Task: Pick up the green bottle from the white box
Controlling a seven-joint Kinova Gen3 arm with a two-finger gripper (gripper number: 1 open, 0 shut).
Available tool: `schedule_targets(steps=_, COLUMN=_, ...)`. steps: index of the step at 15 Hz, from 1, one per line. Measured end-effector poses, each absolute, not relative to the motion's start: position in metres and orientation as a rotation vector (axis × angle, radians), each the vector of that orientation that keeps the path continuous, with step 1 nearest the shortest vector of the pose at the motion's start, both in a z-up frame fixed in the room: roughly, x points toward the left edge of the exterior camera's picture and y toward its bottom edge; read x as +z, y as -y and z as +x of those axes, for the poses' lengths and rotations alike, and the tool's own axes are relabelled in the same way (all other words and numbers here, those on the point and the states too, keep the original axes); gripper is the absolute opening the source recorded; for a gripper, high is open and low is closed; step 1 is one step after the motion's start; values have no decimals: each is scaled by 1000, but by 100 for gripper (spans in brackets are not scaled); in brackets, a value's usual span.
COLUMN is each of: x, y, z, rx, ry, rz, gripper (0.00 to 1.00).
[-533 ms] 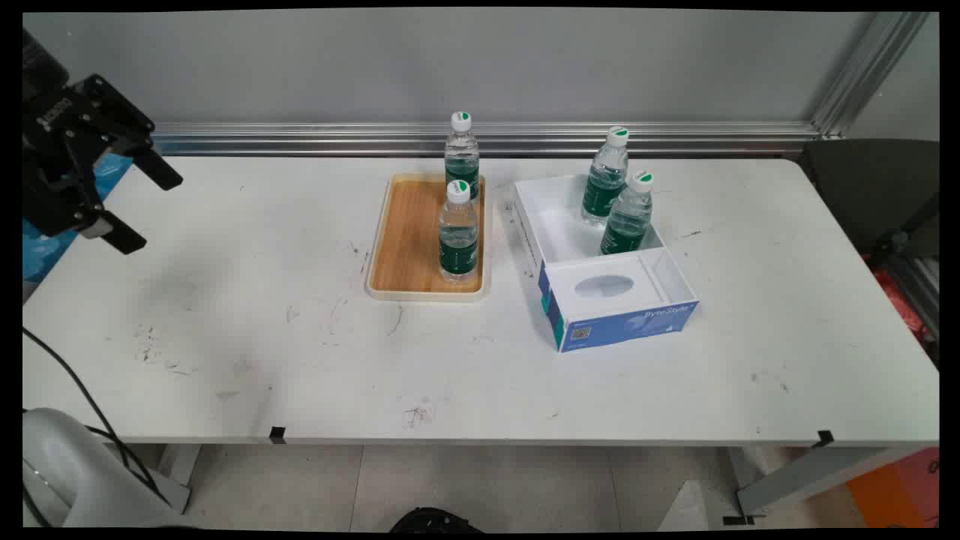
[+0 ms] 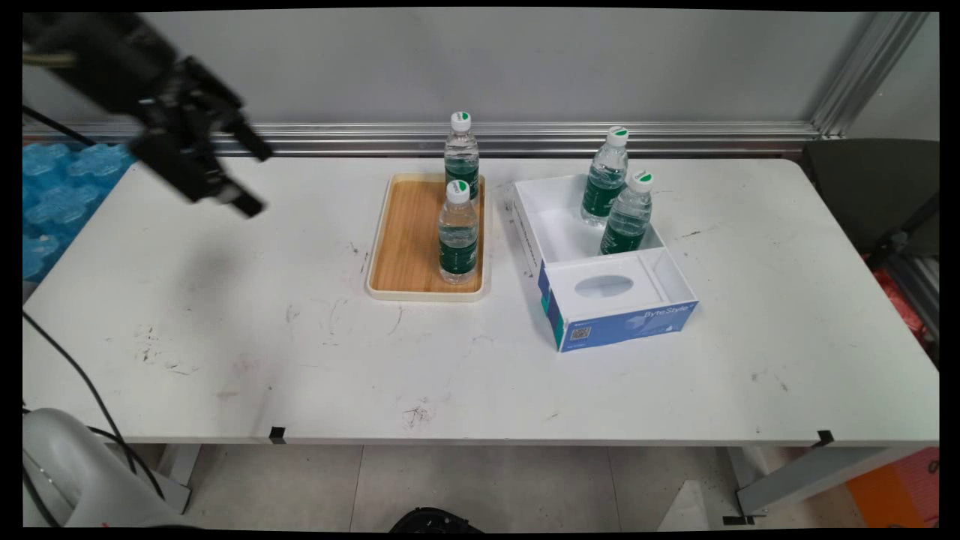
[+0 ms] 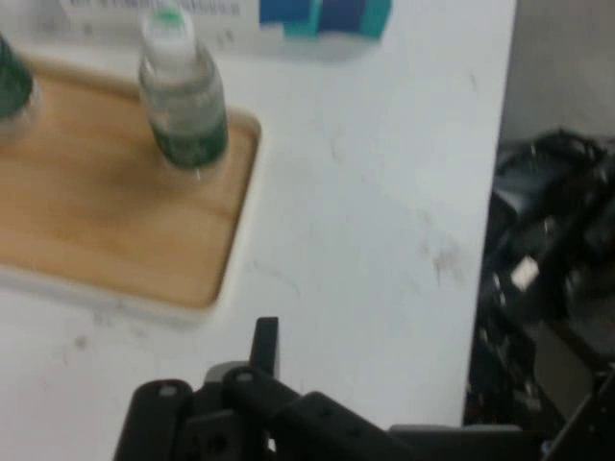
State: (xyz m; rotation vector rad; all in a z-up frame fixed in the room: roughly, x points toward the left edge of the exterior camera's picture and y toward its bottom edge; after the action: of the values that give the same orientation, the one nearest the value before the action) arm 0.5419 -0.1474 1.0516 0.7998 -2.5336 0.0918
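Open, empty hand (image 2: 251, 176) high over table's far-left, well apart from wooden tray (image 2: 409, 240) bottles.

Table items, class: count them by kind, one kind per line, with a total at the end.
Water bottles: 4: two on the tray, two in the box
Wooden tray: 1
Cardboard box: 1
Total: 6
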Motion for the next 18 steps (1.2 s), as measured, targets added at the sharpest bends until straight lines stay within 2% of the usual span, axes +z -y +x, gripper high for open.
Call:
schedule_targets(steps=10, x=1008, y=221, z=450, rx=175, ry=2410, rz=816, gripper=100)
schedule_targets(steps=18, x=956, y=287, z=364, rx=255, ry=2396, rz=854, gripper=100)
